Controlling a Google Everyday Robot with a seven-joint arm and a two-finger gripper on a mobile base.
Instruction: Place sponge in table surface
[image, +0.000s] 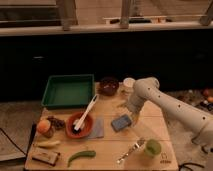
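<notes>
The sponge (121, 122), a small blue-grey block, lies flat on the light wooden table surface (150, 127), right of centre. My gripper (132, 113) hangs from the white arm (150, 92) and points down just above the sponge's upper right corner. I cannot see whether it touches the sponge.
A green tray (68, 91) sits at the back left. A red bowl (80, 126) holds a white utensil (87, 113), with a grey cloth (98, 128) beside it. A dark bowl (108, 86) and a white cup (129, 83) stand at the back. A fork (131, 150) and a green cup (152, 147) are at the front right, and fruit (45, 127) is at the left.
</notes>
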